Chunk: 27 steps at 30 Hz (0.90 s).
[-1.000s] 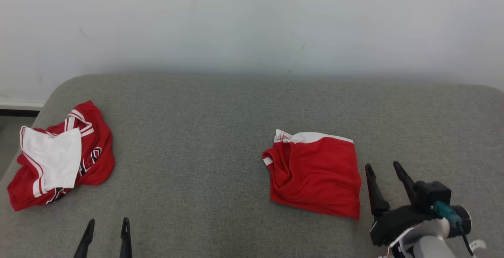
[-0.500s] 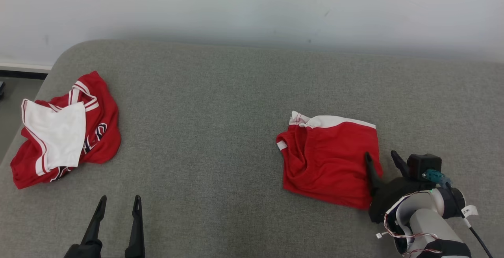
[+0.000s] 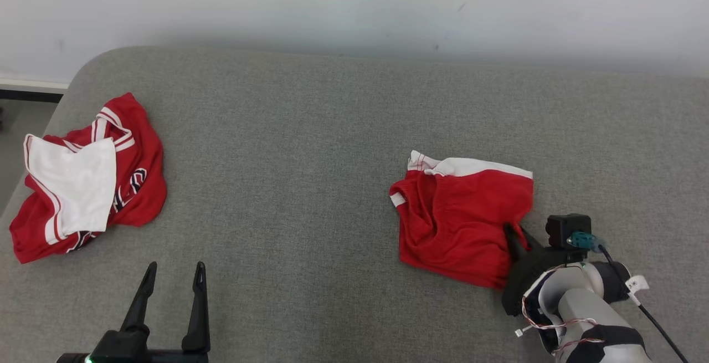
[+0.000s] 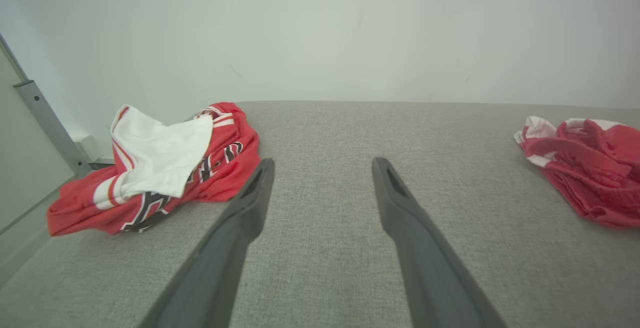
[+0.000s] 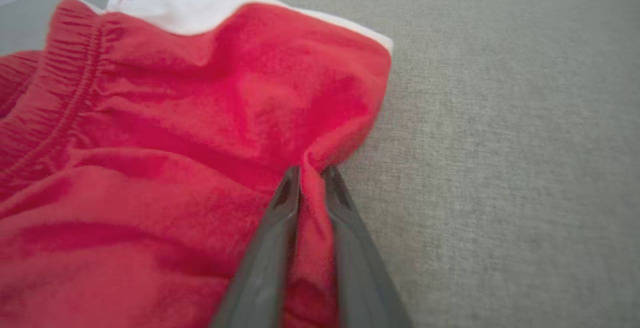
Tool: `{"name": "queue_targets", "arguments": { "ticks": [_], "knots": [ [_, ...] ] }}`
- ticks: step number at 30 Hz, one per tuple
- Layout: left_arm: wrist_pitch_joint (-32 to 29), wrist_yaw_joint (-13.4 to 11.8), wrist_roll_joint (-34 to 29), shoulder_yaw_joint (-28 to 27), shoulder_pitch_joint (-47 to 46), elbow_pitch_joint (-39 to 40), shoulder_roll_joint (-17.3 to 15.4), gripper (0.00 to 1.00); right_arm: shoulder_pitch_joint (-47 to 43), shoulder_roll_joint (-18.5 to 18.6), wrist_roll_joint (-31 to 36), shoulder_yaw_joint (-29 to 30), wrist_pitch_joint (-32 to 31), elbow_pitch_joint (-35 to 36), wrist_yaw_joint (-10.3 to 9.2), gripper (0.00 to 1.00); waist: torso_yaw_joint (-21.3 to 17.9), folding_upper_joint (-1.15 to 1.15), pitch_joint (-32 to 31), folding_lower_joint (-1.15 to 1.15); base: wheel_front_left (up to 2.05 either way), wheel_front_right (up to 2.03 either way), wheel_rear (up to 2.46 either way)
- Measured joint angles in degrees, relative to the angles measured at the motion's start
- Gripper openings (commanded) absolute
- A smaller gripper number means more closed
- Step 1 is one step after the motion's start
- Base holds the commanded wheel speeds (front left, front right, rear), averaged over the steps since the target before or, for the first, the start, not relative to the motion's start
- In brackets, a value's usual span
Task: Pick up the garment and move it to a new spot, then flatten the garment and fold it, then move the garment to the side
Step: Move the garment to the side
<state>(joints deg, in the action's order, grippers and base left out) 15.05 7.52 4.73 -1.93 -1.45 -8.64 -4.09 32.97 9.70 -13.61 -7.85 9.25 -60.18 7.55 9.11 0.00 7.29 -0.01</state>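
At the near edge of the grey padded surface [image 3: 288, 185], on its left side, the left jaws stand wide open. Their two dark fingers [image 3: 198, 302] point toward the far edge with bare grey fabric between them. The left wrist view shows the same. The fingers [image 4: 240, 233] are spread apart above the padded surface [image 4: 320, 132], and they hold and touch nothing.

On the near right, the pale right forearm [image 3: 576, 307] reaches in from the near edge with loose wires along it. The right jaws are drawn narrow on the near-right corner of the red shorts [image 3: 460, 219]. In the right wrist view the two fingers [image 5: 270, 248] lie almost together, and a raised ridge of red cloth from the shorts [image 5: 175, 142] is pinched between them. That ridge sits right at the hem, where the cloth meets the bare padded surface [image 5: 500, 142].

The shorts lie folded on the right half, about midway between the near and far edges. A white band runs along their far side and the gathered waistband is toward the left. Apart from the pinched ridge, they rest on the surface. From the left wrist view they [image 4: 590, 178] appear well off to the right.

A crumpled red jersey [image 3: 83, 180] lies by the left edge, well apart from the shorts. A white panel is turned up on top of it, and dark lettering shows on the jersey [image 4: 160, 162].

Beyond the far edge is a plain pale wall [image 3: 354, 3].
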Motion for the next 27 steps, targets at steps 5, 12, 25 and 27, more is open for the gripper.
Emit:
{"name": "queue_targets", "arguments": {
  "ticks": [5, 12, 25, 27],
  "knots": [
    [0.00, 0.00, 0.43, 0.19, -0.18, 0.16, -0.27, 1.00, 2.80, 2.75, -0.25, -4.01, 0.07, -1.33, 0.02, 0.00, 0.16, 0.00, 0.69, 0.00, 0.00, 0.00, 0.00],
    [0.00, 0.00, 0.93, 0.15, -0.41, 0.62, -0.71, 1.00, 6.78, 8.55, -0.62, -10.90, -1.42, -1.08, 0.01, 0.00, -1.18, 0.00, 1.98, 0.01, 0.00, 0.00, 0.00],
    [0.00, 0.01, 2.31, 2.34, -7.31, 2.77, -1.66, 1.00, 19.57, 24.58, -4.82, -23.83, -5.32, 4.72, 0.01, 0.00, -5.79, 0.01, 9.68, 0.01, 0.00, 0.00, 0.00],
    [0.00, 0.01, 2.41, 2.59, -8.32, 3.38, -2.10, 1.00, 21.47, 26.64, -5.78, -24.64, -5.70, 5.36, 0.01, 0.00, -6.44, 0.01, 11.23, 0.01, 0.00, 0.00, 0.00]
  ]
}}
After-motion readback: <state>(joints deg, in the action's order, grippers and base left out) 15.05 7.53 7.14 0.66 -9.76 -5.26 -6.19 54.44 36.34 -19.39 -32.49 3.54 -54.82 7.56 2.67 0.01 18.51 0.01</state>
